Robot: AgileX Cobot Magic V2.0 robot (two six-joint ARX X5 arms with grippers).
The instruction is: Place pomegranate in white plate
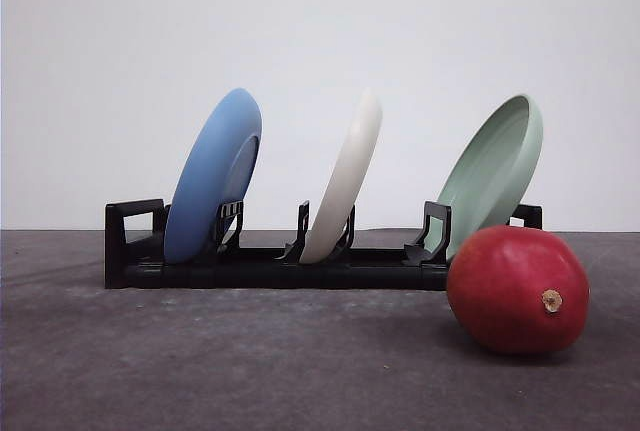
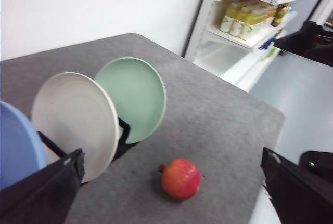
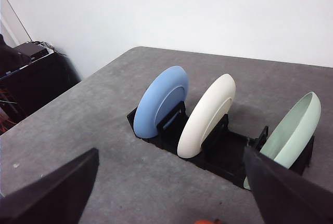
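Both hands, left (image 2: 171, 203) and right (image 3: 171, 193), gape open; pomegranate (image 1: 517, 289) rests on the surface just beside the rack (image 1: 270, 269) holding the white plate (image 1: 345, 179).

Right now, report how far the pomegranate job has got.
Nothing looks done. The glossy red pomegranate lies on the grey table, beside the black rack. The cream round plate stands upright in the rack's middle slot. Nothing is in hand: both grippers hang open, empty. Everything remains.

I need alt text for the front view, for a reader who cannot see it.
A red pomegranate lies on a grey table, in front of the right end of a black rack. The rack holds three tilted plates: blue plate, white plate, mint-green plate.
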